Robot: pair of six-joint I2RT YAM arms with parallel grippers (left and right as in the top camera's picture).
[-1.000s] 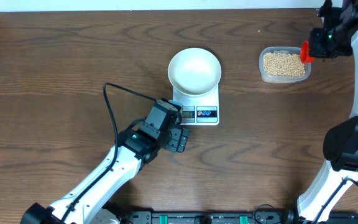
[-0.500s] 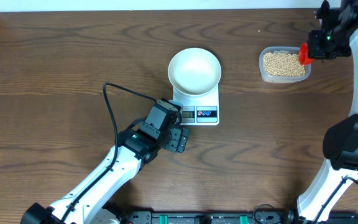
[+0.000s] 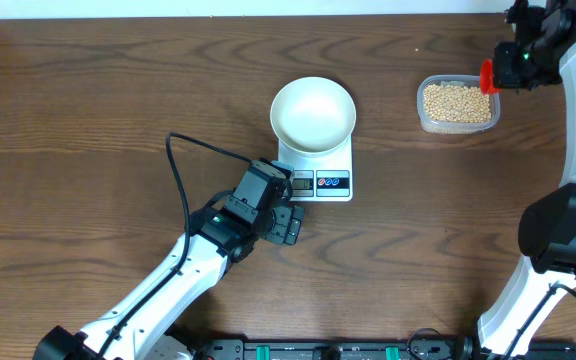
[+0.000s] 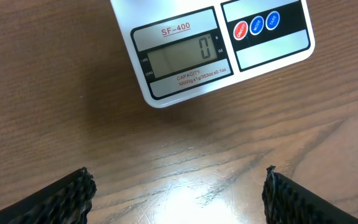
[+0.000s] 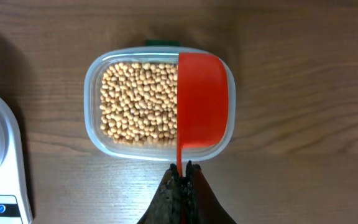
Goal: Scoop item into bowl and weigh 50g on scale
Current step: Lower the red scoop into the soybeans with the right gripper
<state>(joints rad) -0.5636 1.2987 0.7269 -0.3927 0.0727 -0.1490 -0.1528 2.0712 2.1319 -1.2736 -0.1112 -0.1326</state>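
Hovering over beans in tub, upper right of overhead frame: right gripper clamped on red scoop handle. Dip your scoop shallow, lift level. Bowl sits empty on scale, frame centre, reading 0. Left gripper wide open, holding nothing.

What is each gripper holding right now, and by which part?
The right gripper pinches the red scoop by its thin handle end; the left gripper is open and holds nothing.

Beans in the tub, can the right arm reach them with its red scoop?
Probably yes. The right claw holds the red scoop over the right side of the tub, which has no lid. The beans lie uncovered, and nothing sits between scoop and beans.
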